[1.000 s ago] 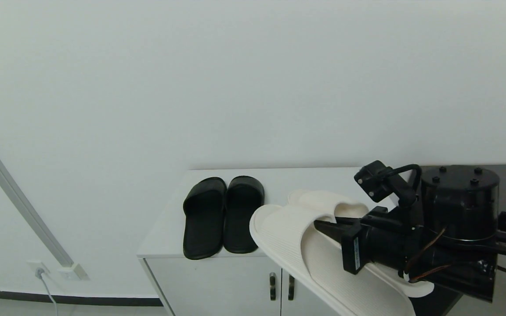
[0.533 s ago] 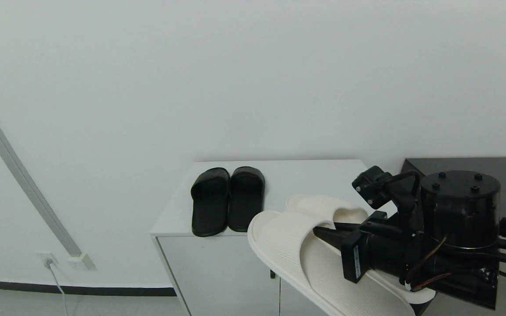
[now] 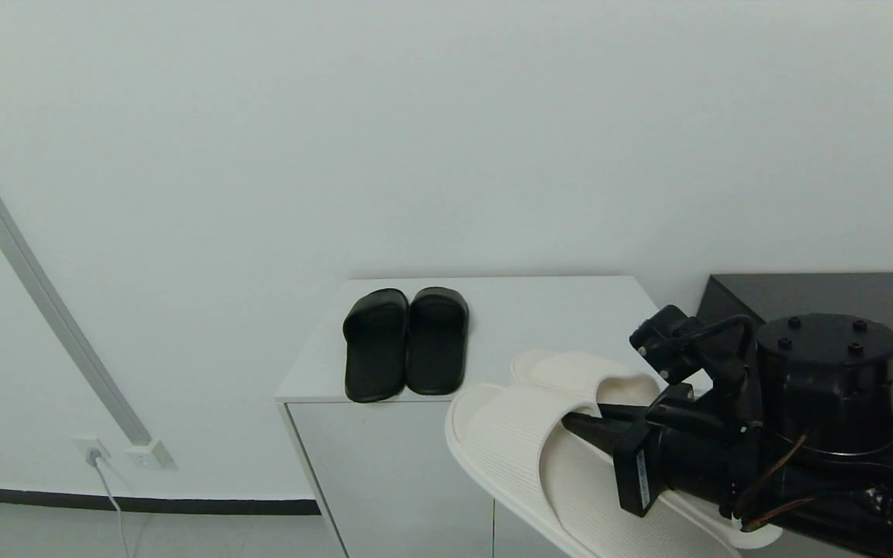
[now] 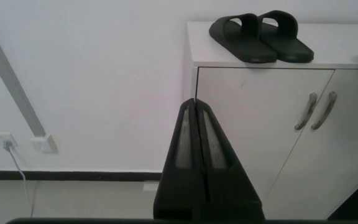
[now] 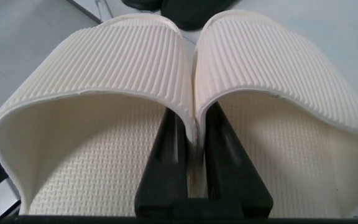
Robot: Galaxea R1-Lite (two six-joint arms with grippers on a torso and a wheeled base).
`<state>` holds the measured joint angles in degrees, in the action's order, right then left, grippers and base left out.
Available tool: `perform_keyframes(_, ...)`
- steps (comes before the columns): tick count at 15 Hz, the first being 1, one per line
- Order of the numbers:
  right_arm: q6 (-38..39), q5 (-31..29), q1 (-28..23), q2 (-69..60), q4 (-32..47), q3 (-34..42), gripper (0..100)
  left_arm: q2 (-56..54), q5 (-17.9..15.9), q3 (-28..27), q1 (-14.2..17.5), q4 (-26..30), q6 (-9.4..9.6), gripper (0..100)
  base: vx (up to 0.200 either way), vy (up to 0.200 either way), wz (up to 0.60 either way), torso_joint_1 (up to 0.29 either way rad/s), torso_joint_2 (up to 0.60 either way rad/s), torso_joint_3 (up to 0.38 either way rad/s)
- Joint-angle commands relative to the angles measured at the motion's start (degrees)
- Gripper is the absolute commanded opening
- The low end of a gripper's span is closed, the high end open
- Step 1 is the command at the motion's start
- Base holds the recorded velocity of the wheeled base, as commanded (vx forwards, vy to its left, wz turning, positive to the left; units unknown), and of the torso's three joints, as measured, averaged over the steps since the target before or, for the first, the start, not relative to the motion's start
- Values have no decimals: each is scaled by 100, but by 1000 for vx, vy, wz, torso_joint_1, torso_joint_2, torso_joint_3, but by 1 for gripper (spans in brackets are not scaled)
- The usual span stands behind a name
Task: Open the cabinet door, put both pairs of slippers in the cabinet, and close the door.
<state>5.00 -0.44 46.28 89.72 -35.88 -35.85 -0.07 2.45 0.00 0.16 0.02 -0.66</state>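
A pair of white slippers (image 3: 539, 449) hangs in the air in front of the white cabinet (image 3: 400, 465), held by my right gripper (image 3: 582, 422). In the right wrist view my right gripper (image 5: 194, 134) is shut on the two touching inner straps of the white slippers (image 5: 253, 81). A pair of black slippers (image 3: 406, 341) lies side by side on the cabinet top. The left wrist view shows my left gripper (image 4: 196, 106) shut with nothing in it, low and left of the cabinet (image 4: 260, 124), whose two doors are shut with their handles (image 4: 316, 111) side by side; the black slippers (image 4: 263, 36) lie above.
A plain white wall stands behind the cabinet. A dark table or counter (image 3: 826, 291) adjoins the cabinet on the right. A wall socket with a cable (image 3: 94, 453) and a slanted grey conduit (image 3: 36, 287) are on the left wall.
The head view has shifted: the cabinet and black slippers now sit higher and smaller, so the camera moved back. My right gripper keeps the white slippers in the same hold.
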Motion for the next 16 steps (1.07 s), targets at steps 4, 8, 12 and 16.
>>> perform_keyframes(4, -34, 149, 127, -377, 19, 184, 0, 7, 1, 0, 2, -2, 4, 0, 0, 0, 0, 0, 0, 0)
perform_keyframes(8, -34, 185, 171, -403, 2, 281, 0, 7, 1, 0, 2, -2, 4, 0, 0, 0, 0, 0, 0, 0)
perform_keyframes(12, -69, 176, 303, -482, 2, 395, 0, 7, 1, 0, 2, -2, -4, 0, 0, 0, 0, -152, 358, 200)
perform_keyframes(16, -157, 176, 382, -456, 2, 456, 0, 7, -8, 0, 2, -2, -4, 100, 0, 0, 0, -223, 543, 306)
